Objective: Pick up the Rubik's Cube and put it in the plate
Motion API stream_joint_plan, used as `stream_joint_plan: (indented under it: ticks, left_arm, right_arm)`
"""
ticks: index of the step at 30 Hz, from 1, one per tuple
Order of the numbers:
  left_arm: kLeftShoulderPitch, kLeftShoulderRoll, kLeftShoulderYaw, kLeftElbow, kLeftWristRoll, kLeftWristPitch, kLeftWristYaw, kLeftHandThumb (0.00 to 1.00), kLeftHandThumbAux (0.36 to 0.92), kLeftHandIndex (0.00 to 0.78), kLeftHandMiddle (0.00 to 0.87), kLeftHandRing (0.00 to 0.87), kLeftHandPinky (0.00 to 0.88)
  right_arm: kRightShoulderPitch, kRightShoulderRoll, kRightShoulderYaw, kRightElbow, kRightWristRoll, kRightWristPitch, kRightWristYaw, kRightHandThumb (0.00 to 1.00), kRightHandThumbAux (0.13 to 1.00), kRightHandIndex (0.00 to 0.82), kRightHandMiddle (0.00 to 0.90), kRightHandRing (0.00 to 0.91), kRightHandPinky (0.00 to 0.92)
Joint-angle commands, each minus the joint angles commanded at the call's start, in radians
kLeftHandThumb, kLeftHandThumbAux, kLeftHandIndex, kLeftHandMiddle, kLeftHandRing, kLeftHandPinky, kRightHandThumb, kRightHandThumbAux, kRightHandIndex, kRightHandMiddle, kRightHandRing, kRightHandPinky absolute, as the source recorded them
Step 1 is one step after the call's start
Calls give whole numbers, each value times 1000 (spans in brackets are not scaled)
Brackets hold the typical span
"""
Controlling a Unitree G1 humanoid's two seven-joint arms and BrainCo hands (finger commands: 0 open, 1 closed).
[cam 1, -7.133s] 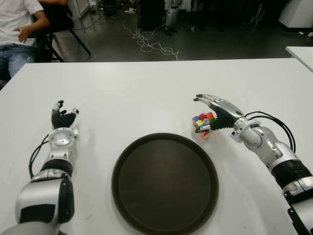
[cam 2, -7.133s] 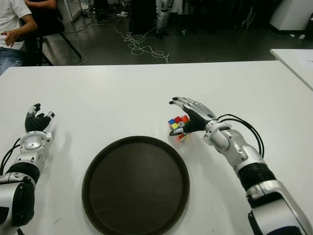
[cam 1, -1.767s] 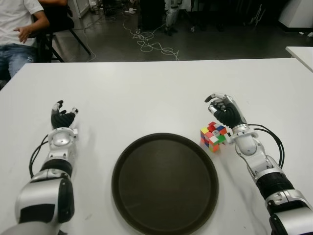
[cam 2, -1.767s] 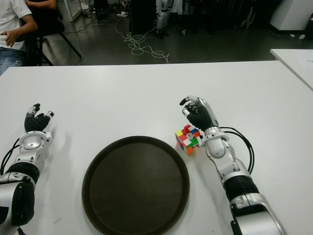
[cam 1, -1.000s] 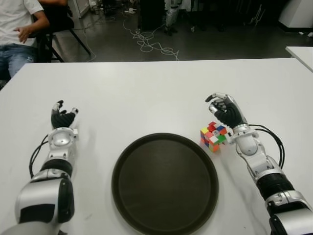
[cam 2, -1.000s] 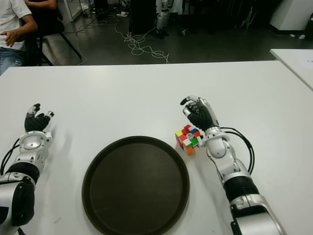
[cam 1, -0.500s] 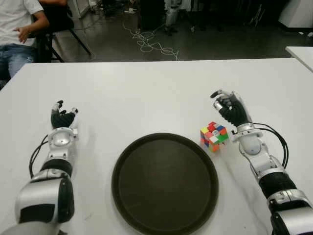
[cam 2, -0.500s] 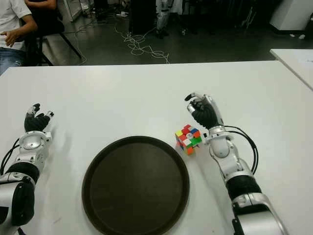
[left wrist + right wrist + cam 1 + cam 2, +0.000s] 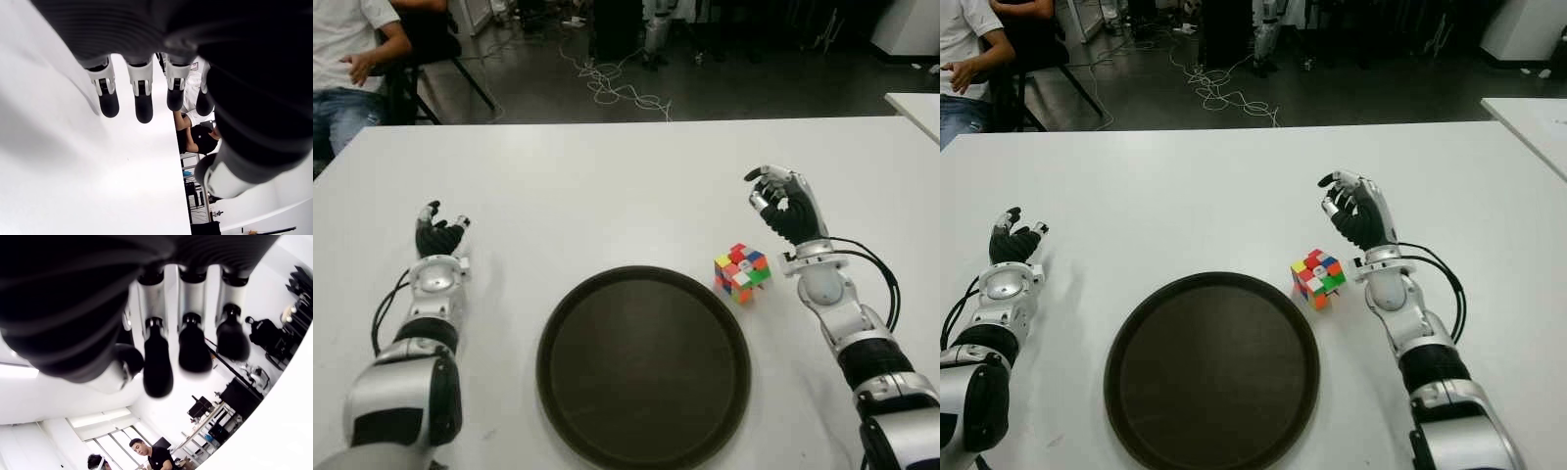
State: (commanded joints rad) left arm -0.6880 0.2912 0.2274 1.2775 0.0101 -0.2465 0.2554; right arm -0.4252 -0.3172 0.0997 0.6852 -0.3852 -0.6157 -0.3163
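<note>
We see the scrambled, multicoloured Rubik's Cube [image 9: 740,272] tilted on the bench [image 9: 607,196] beside the plate [image 9: 643,364]; right hand [image 9: 788,206] raised, fingers [image 9: 157,363] curled, empty.

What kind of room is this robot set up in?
Probably a robotics lab or workshop. Loose cables trail over the dark floor behind the white table, a person sits at its far left corner, and the right wrist view shows desks with monitors.
</note>
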Motion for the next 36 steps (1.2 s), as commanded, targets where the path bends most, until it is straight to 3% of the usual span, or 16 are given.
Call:
stream_joint_plan:
  ticks: [2, 5, 8, 12, 21, 36]
  left_arm:
    - [0, 0, -1, 0, 1, 0, 1, 76, 745, 54, 58, 79, 97]
    - [0, 1, -3, 0, 4, 0, 6, 73, 740, 51, 59, 77, 93]
    - [0, 0, 1, 0, -1, -4, 1, 75, 730, 48, 55, 72, 87]
    - [0, -1, 6, 0, -6, -5, -5, 80, 731, 51, 53, 68, 81]
    - [0, 0, 5, -1, -5, -5, -9, 74, 738, 46, 45, 62, 82]
    - [0, -1, 2, -2, 0, -4, 1, 54, 745, 51, 58, 84, 108]
  right_arm:
    - [21, -15, 12, -32, -30, -4, -3, 392, 700, 258, 331, 375, 395]
    - [44, -45, 30, -67, -78, 8, 3, 149, 689, 111, 170, 192, 187]
    - [54, -88, 59, -93, -129, 30, 50, 48, 691, 37, 60, 68, 66]
    - [68, -110, 80, -118, -150, 43, 89, 10, 700, 7, 12, 14, 13]
    - [80, -154, 127, -163, -180, 82, 193, 0, 685, 0, 0, 0, 0]
    - [92, -157, 159, -171, -197, 96, 219, 0, 659, 0, 0, 0, 0]
